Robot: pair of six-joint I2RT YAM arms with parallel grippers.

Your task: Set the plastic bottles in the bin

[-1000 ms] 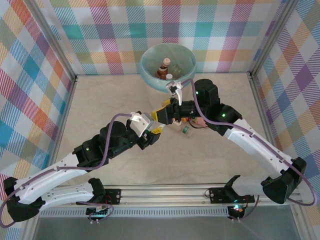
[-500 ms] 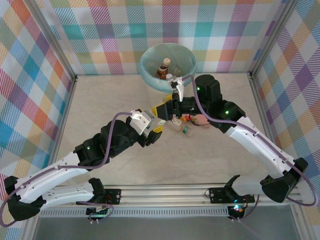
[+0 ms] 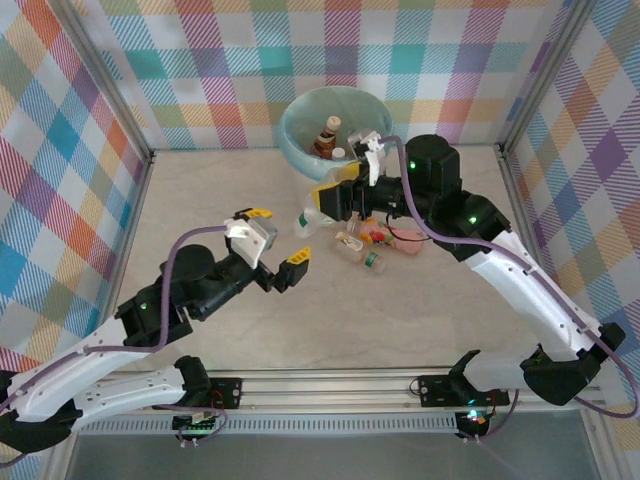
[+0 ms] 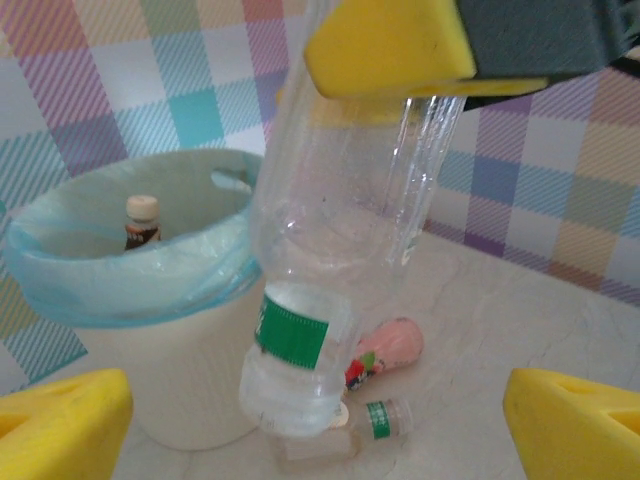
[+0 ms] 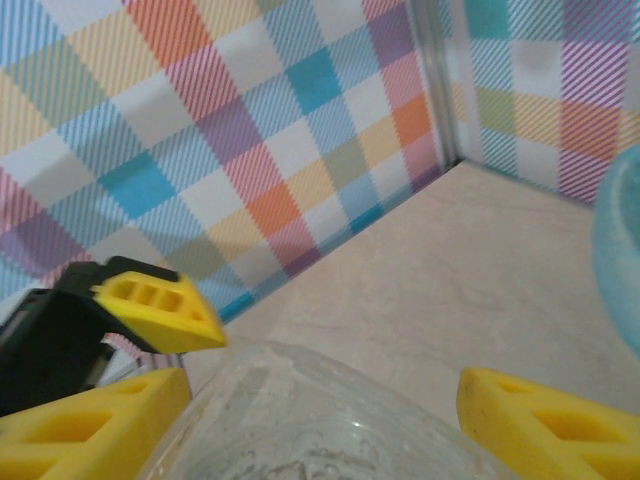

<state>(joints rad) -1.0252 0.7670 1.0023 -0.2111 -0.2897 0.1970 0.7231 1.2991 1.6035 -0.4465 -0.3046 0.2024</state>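
left arm [image 3: 95, 362], right arm [image 3: 520, 290]: white shell links, black joint housings with green indicator lights, black base clamps [image 3: 450, 382], purple cable [image 3: 205, 236] looped along each. left gripper [image 3: 277, 236], right gripper [image 3: 333, 200]: black fingers [image 5: 45, 340], yellow fingertip pads [image 5: 150, 300], one with small rectangular recesses.

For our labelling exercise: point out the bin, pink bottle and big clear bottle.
bin [image 4: 180, 385], left wrist view, cream wall.
pink bottle [image 4: 399, 342], left wrist view, body.
big clear bottle [image 4: 340, 205], left wrist view, clear body.

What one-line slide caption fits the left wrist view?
Right tool holds a clear green-labelled bottle beside the bag-lined bin; loose bottles lie behind.
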